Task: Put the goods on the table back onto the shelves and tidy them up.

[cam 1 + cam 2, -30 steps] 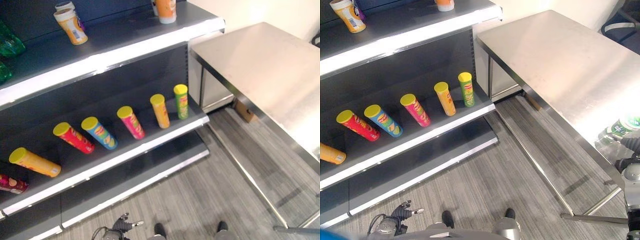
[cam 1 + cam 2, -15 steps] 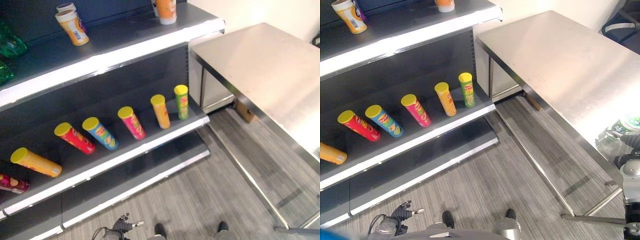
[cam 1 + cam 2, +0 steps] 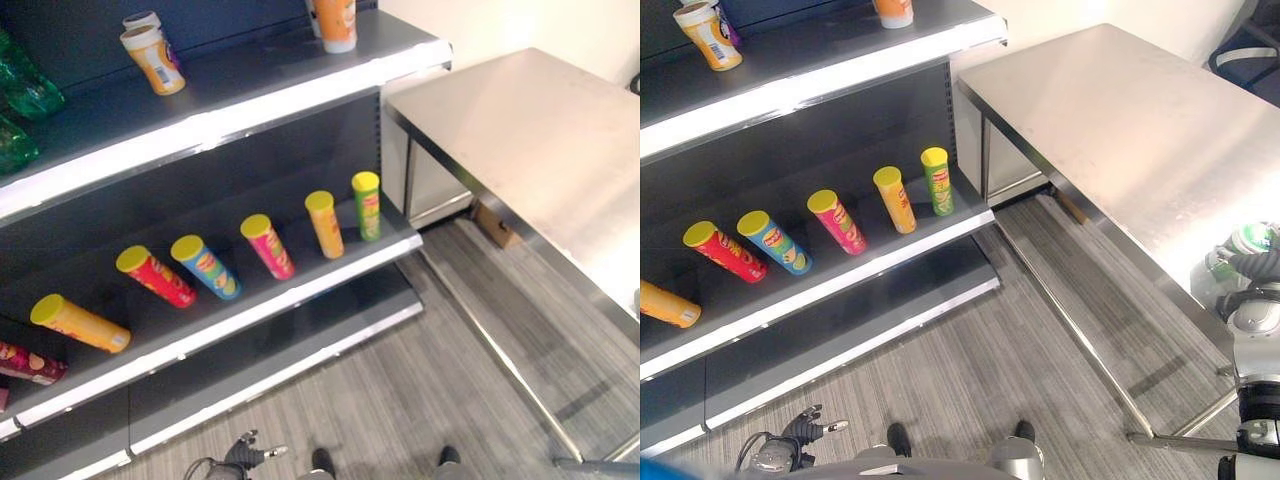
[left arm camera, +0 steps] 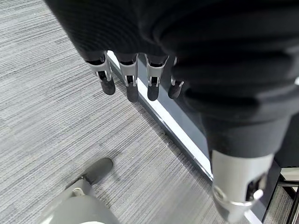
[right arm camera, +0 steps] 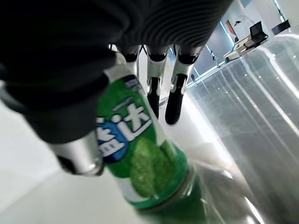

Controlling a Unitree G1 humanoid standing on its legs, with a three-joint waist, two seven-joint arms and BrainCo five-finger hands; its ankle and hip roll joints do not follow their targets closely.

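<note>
My right hand (image 3: 1262, 266) is at the steel table's (image 3: 1120, 110) near edge, its fingers (image 5: 174, 100) and thumb curled round a green bottle (image 5: 135, 158) with a green and blue label. That bottle (image 3: 1248, 238) still stands on the tabletop. My left hand (image 4: 131, 79) hangs low over the grey floor beside the shelf unit's bottom edge, fingers relaxed and holding nothing. The dark shelves (image 3: 230, 110) stand to the left of the table.
Several chip cans (image 3: 265, 245) lie side by side on the middle shelf. The top shelf carries orange-labelled jars (image 3: 155, 58) and green bottles (image 3: 25, 90) at its left end. Grey floor runs between shelf and table.
My right hand has moved slightly with the green bottle in it. The head camera has shifted a little; the left hand has stayed put.
</note>
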